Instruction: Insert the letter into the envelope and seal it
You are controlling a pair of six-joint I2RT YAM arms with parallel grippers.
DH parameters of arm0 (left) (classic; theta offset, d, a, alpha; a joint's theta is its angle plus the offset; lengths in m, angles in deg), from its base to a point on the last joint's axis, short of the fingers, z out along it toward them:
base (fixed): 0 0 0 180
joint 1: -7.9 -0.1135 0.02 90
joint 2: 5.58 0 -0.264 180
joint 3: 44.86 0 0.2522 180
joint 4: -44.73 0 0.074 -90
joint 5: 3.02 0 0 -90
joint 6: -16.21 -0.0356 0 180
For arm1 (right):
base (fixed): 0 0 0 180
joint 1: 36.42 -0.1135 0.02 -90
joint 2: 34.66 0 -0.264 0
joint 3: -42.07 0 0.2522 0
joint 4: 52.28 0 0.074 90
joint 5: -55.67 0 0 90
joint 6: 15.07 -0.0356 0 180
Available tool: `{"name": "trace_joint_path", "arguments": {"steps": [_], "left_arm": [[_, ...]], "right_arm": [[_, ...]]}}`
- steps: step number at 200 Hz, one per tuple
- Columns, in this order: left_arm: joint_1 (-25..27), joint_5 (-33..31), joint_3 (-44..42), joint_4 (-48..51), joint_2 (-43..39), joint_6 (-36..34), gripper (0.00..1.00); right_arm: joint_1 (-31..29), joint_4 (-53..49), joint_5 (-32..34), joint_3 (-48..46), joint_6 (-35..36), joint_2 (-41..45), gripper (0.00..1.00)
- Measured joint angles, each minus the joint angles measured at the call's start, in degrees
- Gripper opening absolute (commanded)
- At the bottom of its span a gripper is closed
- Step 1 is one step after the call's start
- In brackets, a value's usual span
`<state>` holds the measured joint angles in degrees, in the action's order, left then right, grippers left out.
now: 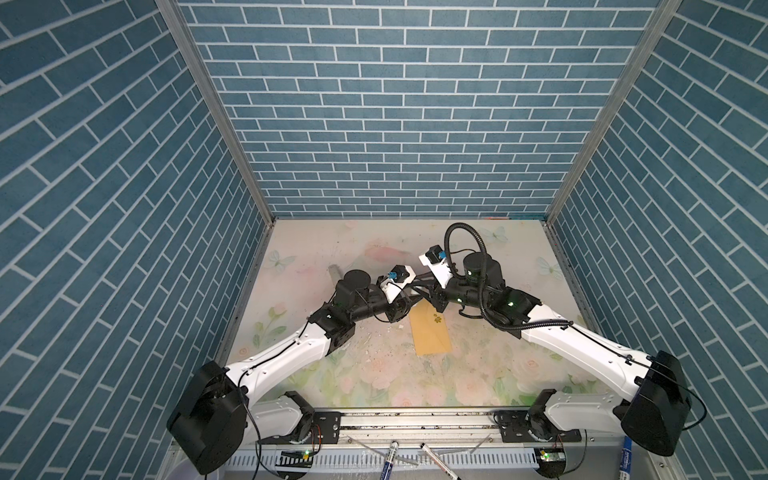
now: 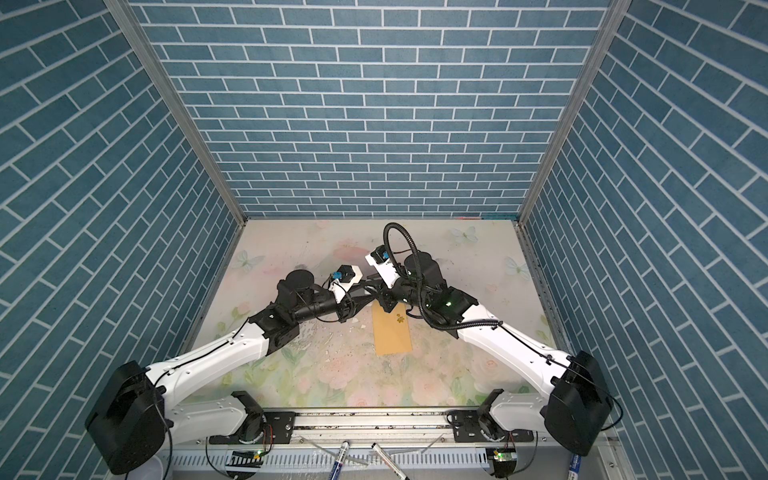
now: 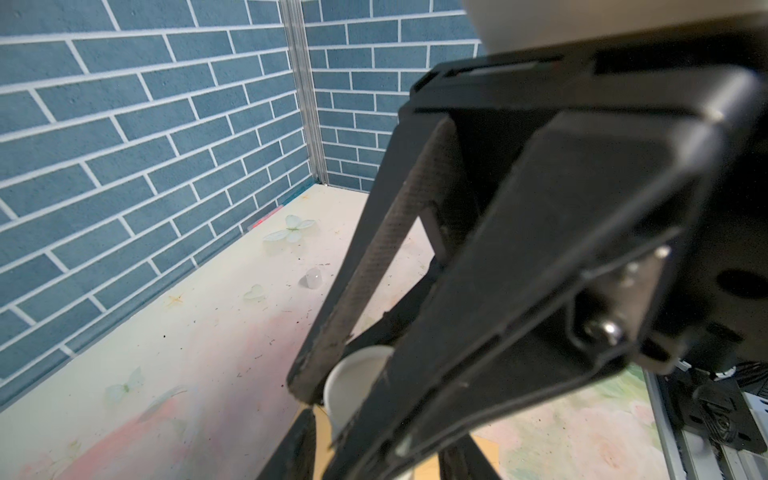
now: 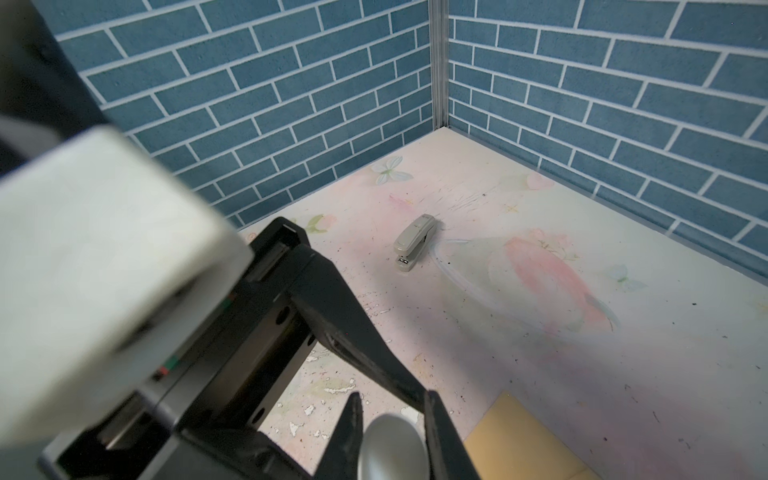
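The mustard-yellow envelope [image 1: 430,334] [image 2: 392,334] lies flat mid-table in both top views, a gold sticker [image 1: 437,319] near its far end. Both grippers meet just above that far end. My right gripper [image 4: 391,401] [image 1: 424,283] is shut on a white round-ended cylinder [image 4: 392,446]. My left gripper [image 3: 328,415] [image 1: 420,291] stands open, with the cylinder's [image 3: 353,386] other end between its fingers. Corners of the envelope [image 4: 528,436] [image 3: 490,451] show under the jaws. The letter is out of view.
A grey stapler [image 4: 415,243] [image 1: 333,272] lies on the floral table behind the left arm. A small clear object [image 3: 312,277] sits toward the back right. Blue brick walls enclose three sides. Markers [image 1: 390,455] lie below the front rail. White flecks scatter left of the envelope.
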<state>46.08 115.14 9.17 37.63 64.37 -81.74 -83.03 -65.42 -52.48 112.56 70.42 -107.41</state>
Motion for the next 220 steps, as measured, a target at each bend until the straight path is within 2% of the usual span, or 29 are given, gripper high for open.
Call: {"name": "trace_joint_path", "arguments": {"steps": [89,112,124,163,179,220], "left_arm": [[0.0,-0.1,-0.9,-2.2,1.1,0.0,0.50],[0.0,-0.1,-0.9,-2.3,1.7,0.0,0.47],[0.0,-0.1,-0.9,-2.4,1.9,0.1,0.42],[0.0,0.0,-1.4,-4.0,2.0,0.7,0.11],[0.0,-0.2,-1.9,-4.7,2.0,0.6,0.00],[0.1,-1.1,-3.3,-5.8,1.6,0.4,0.00]], "right_arm": [[0.0,1.6,0.4,0.0,-1.8,1.8,0.00],[0.1,1.6,0.3,0.0,-2.6,1.8,0.00],[0.1,1.6,0.2,0.0,-2.8,1.8,0.00],[0.1,1.8,-0.3,0.0,-3.3,1.8,0.00],[0.2,1.7,-0.4,0.0,-3.5,1.8,0.15],[0.7,0.0,0.8,0.0,-3.6,2.6,0.49]]}}
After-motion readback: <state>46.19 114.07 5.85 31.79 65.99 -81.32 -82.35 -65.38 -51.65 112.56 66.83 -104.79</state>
